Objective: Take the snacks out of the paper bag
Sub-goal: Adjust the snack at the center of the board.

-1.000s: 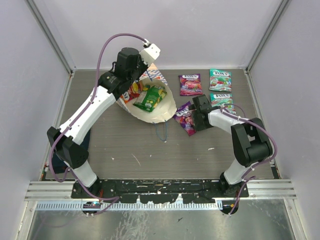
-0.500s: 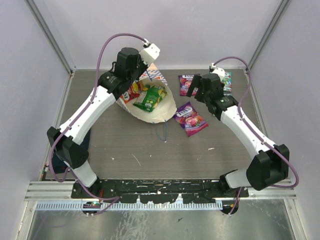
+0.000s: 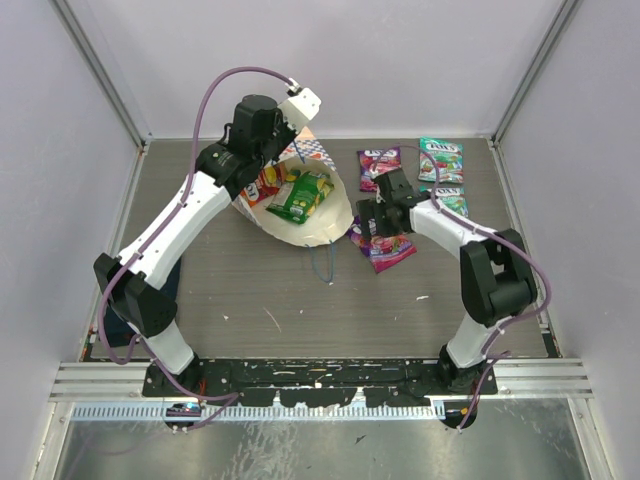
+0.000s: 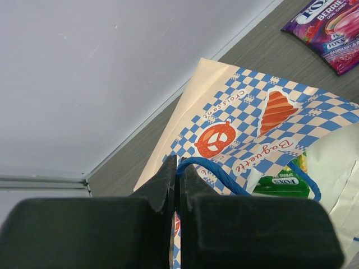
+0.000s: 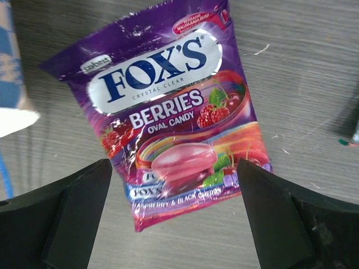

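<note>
Paper bag (image 3: 336, 212): I see cream, with blue-white checks and orange pretzel and cone motifs on the far face. Cord handle (image 4: 216, 172) is blue. Inside are a yellow-green packet (image 3: 300, 197) and an orange-red packet (image 3: 264, 186). Right of the bag, the near purple packet (image 5: 168, 106) has a white logo oval, dark blue lettering, and red and pink fruit. Further back are a far purple packet (image 3: 378, 160) and a teal-green packet (image 3: 440, 158). Table (image 3: 260, 290) is grey-brown with streaky grain.
</note>
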Action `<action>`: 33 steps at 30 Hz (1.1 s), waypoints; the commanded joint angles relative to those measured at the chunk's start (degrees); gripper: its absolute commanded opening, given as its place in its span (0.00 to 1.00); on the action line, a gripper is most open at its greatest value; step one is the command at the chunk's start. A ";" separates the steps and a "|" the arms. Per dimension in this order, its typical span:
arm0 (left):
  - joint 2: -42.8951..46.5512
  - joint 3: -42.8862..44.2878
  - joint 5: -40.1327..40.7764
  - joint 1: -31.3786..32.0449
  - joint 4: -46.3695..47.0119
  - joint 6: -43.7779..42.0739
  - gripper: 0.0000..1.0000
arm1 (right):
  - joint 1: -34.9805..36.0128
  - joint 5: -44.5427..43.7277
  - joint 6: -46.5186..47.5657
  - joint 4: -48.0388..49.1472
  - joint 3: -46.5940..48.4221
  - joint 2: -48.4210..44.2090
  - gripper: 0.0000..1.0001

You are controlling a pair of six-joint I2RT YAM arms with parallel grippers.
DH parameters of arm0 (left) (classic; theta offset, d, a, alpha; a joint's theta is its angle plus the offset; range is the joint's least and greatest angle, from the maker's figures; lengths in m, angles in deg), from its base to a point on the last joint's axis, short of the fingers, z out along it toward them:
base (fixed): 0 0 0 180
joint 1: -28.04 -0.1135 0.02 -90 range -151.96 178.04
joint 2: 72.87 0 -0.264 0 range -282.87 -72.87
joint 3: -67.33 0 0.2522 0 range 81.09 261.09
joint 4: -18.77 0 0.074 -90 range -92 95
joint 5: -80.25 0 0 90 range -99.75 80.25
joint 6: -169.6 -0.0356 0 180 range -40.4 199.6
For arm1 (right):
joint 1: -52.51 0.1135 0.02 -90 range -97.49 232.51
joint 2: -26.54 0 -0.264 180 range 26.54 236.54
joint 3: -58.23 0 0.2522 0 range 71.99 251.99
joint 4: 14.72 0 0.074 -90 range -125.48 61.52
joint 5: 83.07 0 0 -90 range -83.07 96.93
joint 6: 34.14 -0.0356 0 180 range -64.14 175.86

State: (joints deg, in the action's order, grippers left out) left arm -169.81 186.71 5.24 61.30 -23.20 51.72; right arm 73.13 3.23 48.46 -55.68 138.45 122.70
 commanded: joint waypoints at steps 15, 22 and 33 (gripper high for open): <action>2.19 2.12 -0.84 -0.30 1.07 -0.08 0.03 | -3.52 -7.29 -11.72 -0.04 6.58 15.94 0.92; 2.75 1.43 -0.40 -0.32 1.58 -0.54 0.03 | -5.91 -7.06 -18.16 0.41 6.32 15.48 0.91; 2.59 1.56 -0.35 -0.38 1.38 -0.67 0.03 | -7.14 -5.70 -17.63 0.38 8.40 11.72 0.94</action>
State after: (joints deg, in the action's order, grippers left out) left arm -169.79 186.78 4.60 61.30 -24.03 51.61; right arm 66.53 -2.39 31.26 -52.75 145.66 136.19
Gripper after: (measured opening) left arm 0.030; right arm 0.918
